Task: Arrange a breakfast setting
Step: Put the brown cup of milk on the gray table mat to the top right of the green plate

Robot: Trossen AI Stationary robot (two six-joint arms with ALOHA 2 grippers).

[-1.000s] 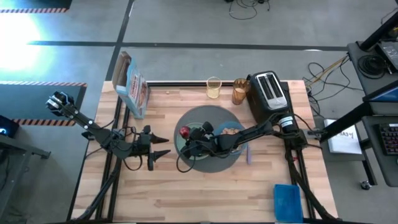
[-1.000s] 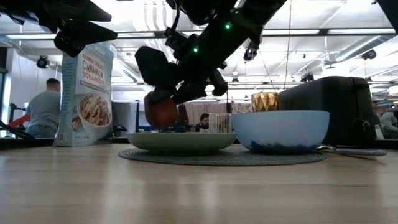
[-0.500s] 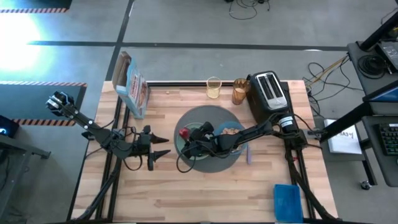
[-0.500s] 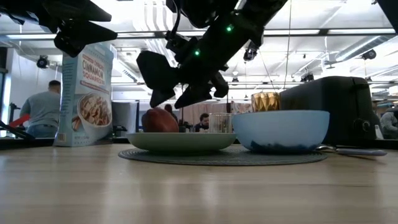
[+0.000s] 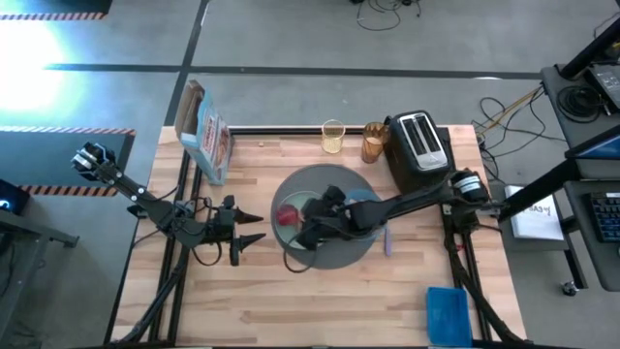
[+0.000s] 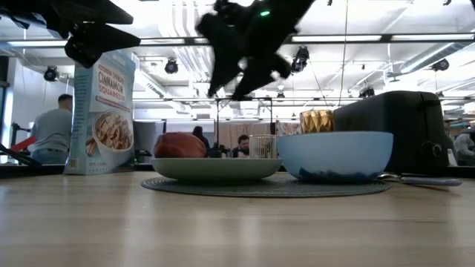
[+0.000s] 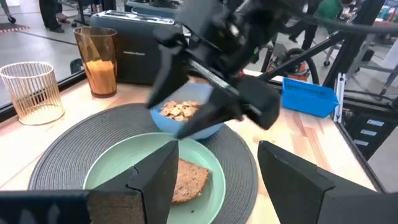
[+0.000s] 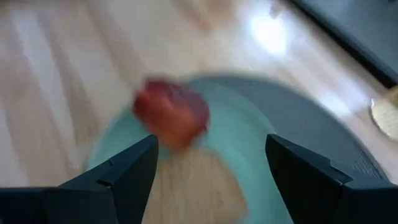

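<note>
A round dark-grey mat (image 5: pixel 341 250) carries a pale green plate (image 5: pixel 291 225) and a blue bowl (image 6: pixel 335 154) holding cereal squares (image 7: pixel 180 111). A brown toast slice (image 7: pixel 189 180) and a small red food piece (image 5: pixel 288 214) lie on the plate. The red piece also shows in the low view (image 6: pixel 179 145) and the right wrist view (image 8: pixel 171 118). My right gripper (image 5: pixel 304 231) is open and empty, well above the plate (image 6: pixel 215 169). My left gripper (image 5: pixel 247 239) is open and empty, left of the mat. The amber glass (image 5: pixel 374 142) stands behind the mat.
A black toaster (image 5: pixel 418 141) stands at the back right, a clear ribbed cup (image 5: pixel 333 137) beside the amber glass, and a cereal box (image 5: pixel 205 131) at the back left. A blue plastic tray lies at the near right corner. People stand in the room beyond.
My right gripper has opened and let go of the red food piece, which has dropped from just above the plate onto it. The gripper has then risen well clear of the plate.
</note>
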